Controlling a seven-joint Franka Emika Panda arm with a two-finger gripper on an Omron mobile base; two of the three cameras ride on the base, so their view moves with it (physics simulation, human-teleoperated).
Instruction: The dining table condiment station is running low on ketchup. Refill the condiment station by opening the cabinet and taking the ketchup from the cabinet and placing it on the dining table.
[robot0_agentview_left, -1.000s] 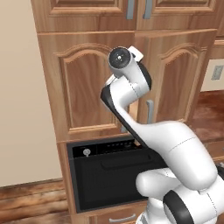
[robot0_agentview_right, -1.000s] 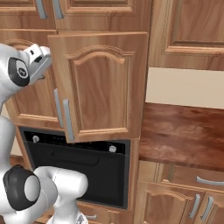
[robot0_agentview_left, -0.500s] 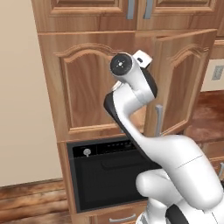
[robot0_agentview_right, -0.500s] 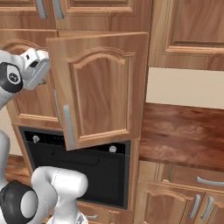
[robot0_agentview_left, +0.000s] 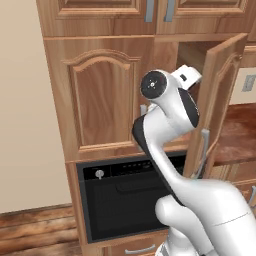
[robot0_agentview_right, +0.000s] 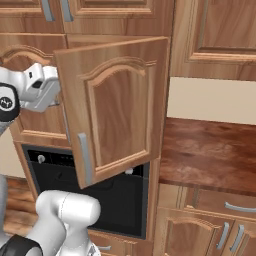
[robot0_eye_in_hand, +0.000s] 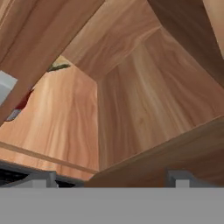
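A: Hand view: the gripper (robot0_eye_in_hand: 111, 177) is gaping wide, gripping nothing, facing into the cabinet (robot0_eye_in_hand: 131, 100). Ketchup?

B: A red sliver (robot0_eye_in_hand: 24, 99) is peeking at the cabinet's left edge. Probably light, rigid, slick; I'm suggesting gripping its body.

Even, bright rendered light, soft shadows, no glare, slightly soft low-resolution detail

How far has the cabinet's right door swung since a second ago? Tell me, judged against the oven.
Yes. The right door has swung further open, its handle edge coming out over the fixed oven.
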